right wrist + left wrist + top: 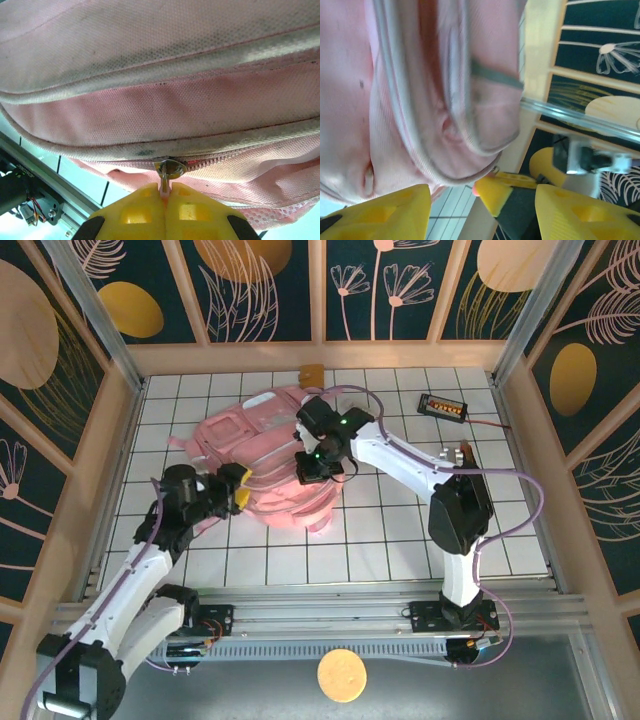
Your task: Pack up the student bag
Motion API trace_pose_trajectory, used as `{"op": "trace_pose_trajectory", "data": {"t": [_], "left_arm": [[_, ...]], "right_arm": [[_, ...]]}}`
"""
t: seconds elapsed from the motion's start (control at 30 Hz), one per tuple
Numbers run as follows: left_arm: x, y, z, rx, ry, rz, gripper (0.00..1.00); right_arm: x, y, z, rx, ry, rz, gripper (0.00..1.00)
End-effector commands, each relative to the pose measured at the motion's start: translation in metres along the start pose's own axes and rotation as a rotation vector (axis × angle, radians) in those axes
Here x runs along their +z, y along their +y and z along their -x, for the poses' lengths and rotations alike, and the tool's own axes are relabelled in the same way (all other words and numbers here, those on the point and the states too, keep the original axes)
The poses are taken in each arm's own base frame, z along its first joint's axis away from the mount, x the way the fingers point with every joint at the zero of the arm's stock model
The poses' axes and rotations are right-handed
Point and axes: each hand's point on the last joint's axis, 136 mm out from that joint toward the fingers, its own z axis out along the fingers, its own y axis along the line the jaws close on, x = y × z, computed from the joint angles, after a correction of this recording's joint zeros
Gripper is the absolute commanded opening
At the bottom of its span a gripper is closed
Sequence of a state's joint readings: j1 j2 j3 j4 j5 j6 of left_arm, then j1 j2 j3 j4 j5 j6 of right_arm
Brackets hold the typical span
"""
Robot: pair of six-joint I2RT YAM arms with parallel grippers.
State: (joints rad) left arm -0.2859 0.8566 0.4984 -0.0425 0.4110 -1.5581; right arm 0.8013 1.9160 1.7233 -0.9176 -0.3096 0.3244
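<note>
On the white gridded table [400, 530], slightly left of centre and toward the far side, you have the student bag [262, 440] lying flat, its pink fabric spread out and its near end pointing at the arm bases. Your right gripper [318, 468] sits over the bag's right side; the right wrist view shows its 2 yellow fingers [145, 212] clenched together on the metal zip pull [166, 172], which hangs from the slider on the pink zip line. Your left gripper [238, 487] is at the bag's near-left edge. In the left wrist view its 2 yellow fingers [390, 215] stand apart with nothing between them, and the bag's pink cloth and grey piping bulge just above them; you cannot tell from these views whether a finger touches the cloth. A small black device [443, 405] with an orange display lies well apart from the bag near the far right corner, and a small tan item [311, 372] rests at the far edge just beyond the bag.
</note>
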Motion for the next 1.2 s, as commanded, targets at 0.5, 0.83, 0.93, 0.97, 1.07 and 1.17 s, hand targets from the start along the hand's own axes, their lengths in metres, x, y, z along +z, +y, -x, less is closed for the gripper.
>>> {"op": "trace_pose_trajectory", "data": {"t": [0.5,0.83,0.93,0.97,1.07,1.17], "left_arm": [[0.055,0.015,-0.02,-0.161,0.017,0.02,0.3],[0.043,0.027,-0.012,0.019,0.005,0.102,0.0],[0.027,0.032,-0.001,0.034,-0.005,0.101,0.0],[0.023,0.034,0.001,0.035,-0.002,0.099,0.0],[0.018,0.036,-0.002,0.053,0.037,0.09,0.0],[0.019,0.035,-0.008,0.118,0.084,0.118,0.0]], "right_arm": [[-0.005,0.04,-0.001,-0.043,-0.015,0.083,0.0],[0.001,-0.008,-0.021,-0.051,0.037,-0.079,0.0],[-0.001,-0.051,-0.029,-0.008,0.056,-0.143,0.0],[-0.001,-0.064,-0.029,0.009,0.062,-0.157,0.0],[-0.008,-0.103,-0.018,0.04,0.027,-0.225,0.0],[-0.013,-0.133,0.013,0.029,-0.043,-0.273,0.0]]}}
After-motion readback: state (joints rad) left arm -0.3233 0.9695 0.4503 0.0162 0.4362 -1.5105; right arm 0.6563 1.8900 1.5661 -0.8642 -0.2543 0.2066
